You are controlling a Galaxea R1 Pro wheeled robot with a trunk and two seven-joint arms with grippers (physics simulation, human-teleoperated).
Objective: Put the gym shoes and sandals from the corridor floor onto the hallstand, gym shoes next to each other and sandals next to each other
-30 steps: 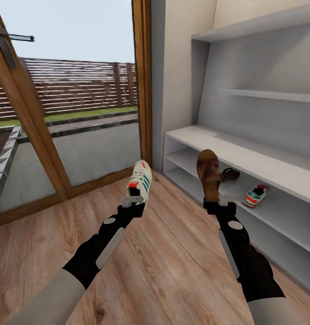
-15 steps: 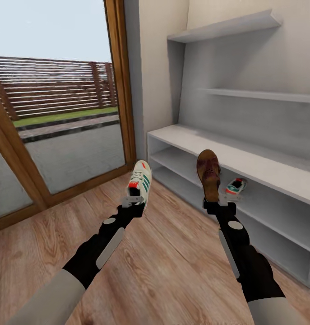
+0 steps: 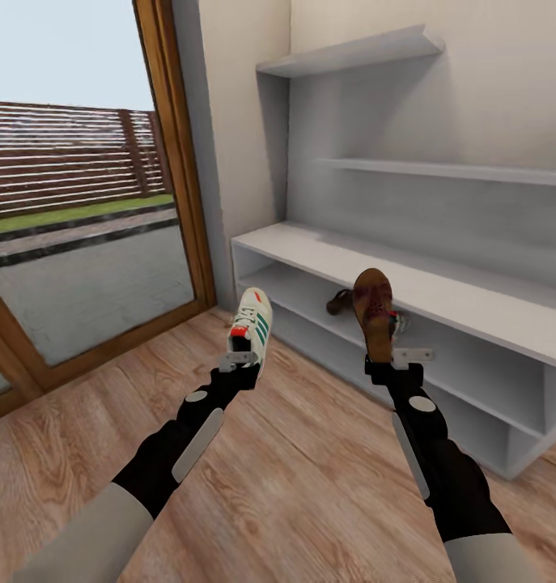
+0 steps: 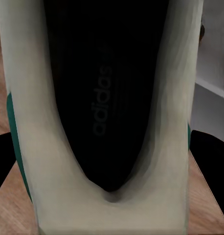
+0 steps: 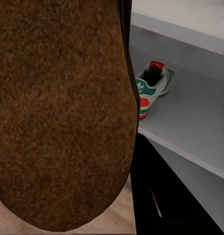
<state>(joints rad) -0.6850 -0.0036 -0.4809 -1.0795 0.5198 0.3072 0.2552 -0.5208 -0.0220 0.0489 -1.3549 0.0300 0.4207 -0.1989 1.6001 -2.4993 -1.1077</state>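
My left gripper (image 3: 242, 358) is shut on the heel of a cream gym shoe (image 3: 252, 327) with green stripes, held upright above the corridor floor (image 3: 294, 486); its dark inside (image 4: 102, 98) faces the left wrist camera. My right gripper (image 3: 395, 358) is shut on a brown sandal (image 3: 374, 311), standing on end before the hallstand (image 3: 439, 283). Its brown sole (image 5: 58, 112) fills much of the right wrist view. On the hallstand's upper open shelf lie a second sandal (image 3: 339, 301) and a second gym shoe (image 5: 152, 88), the shoe mostly hidden behind the held sandal in the head view.
A wood-framed glass door (image 3: 83, 243) stands at the left, with a pale wall strip (image 3: 229, 146) between it and the hallstand. Higher shelves (image 3: 350, 53) sit above the bench top. Open plank floor lies before me.
The whole head view has swung: the hallstand and door have slid left in the picture. Both arms keep the same pose with their shoes held.
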